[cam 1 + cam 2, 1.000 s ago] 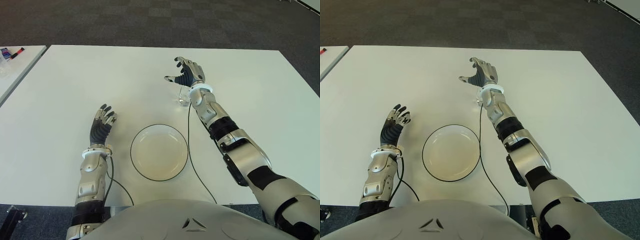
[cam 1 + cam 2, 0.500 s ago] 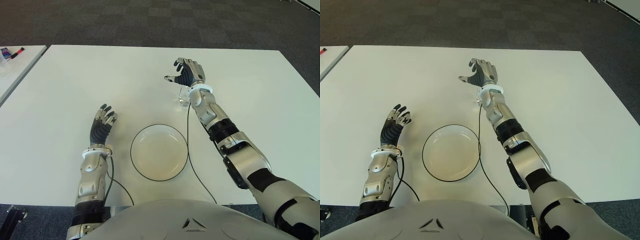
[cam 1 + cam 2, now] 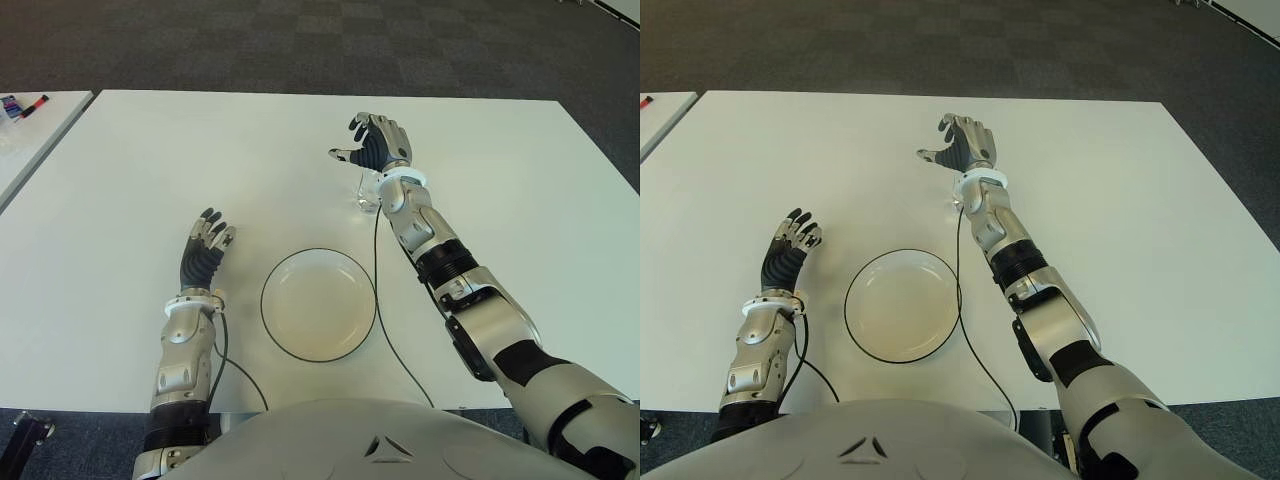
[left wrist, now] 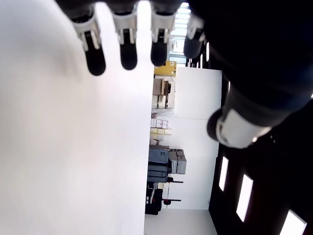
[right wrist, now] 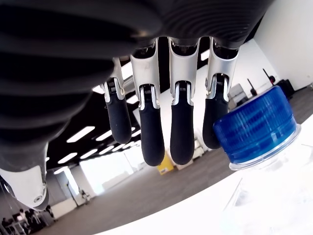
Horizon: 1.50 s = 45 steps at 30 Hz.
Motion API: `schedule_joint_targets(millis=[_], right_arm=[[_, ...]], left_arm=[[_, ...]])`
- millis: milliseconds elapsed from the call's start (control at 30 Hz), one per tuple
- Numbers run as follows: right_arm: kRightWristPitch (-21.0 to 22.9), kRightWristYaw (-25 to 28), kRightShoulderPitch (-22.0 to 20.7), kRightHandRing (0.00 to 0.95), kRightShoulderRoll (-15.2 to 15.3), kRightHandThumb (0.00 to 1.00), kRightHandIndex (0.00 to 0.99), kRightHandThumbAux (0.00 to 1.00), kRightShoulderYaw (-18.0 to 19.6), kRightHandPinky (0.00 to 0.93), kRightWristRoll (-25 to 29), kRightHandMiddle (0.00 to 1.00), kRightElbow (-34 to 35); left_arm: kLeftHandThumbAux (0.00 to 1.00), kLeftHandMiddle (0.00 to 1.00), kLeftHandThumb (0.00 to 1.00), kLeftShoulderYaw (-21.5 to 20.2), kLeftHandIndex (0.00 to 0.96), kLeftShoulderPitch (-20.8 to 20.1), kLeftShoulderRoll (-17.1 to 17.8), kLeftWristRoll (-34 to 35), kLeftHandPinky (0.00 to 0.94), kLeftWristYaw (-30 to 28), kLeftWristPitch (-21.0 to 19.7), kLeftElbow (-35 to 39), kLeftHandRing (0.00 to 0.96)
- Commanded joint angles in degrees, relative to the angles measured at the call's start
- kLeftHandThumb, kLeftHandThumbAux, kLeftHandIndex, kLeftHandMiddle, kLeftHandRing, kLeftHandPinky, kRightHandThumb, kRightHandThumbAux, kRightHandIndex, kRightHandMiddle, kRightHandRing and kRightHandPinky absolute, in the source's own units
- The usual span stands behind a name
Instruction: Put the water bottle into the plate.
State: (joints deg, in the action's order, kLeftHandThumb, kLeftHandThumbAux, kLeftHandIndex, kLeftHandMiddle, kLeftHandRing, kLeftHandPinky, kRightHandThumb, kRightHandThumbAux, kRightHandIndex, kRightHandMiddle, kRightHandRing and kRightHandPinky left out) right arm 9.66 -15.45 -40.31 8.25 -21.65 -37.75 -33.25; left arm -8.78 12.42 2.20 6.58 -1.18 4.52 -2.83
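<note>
Your right hand (image 3: 375, 146) hovers over the water bottle (image 3: 368, 195) with fingers (image 5: 149, 139) spread and lightly curled, gripping nothing. The bottle stands upright on the table (image 3: 120, 180), beneath the palm and wrist rather than between the fingertips; in the right wrist view its blue cap (image 5: 257, 128) sits just beside the outermost finger, untouched. The plate (image 3: 318, 304) lies empty, well apart on the wrist side. Your left hand (image 3: 205, 248) shows left of the plate, fingers extended, holding nothing. Nothing is completed: grasp, lift, transfer and placement all remain.
</note>
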Motion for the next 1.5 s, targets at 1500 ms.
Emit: schedule_joint_targets(millis=[1500], right_arm=[[3.42,1.63,1.58,0.464,-1.77,0.268,0.316,0.598,0.59,0.456,0.52,0.454,2.72]], left_arm=[[0.694,0.111,0.412,0.13,0.094,0.56,-0.45,-1.38,0.175,2.49,-1.48,1.05,0.121]])
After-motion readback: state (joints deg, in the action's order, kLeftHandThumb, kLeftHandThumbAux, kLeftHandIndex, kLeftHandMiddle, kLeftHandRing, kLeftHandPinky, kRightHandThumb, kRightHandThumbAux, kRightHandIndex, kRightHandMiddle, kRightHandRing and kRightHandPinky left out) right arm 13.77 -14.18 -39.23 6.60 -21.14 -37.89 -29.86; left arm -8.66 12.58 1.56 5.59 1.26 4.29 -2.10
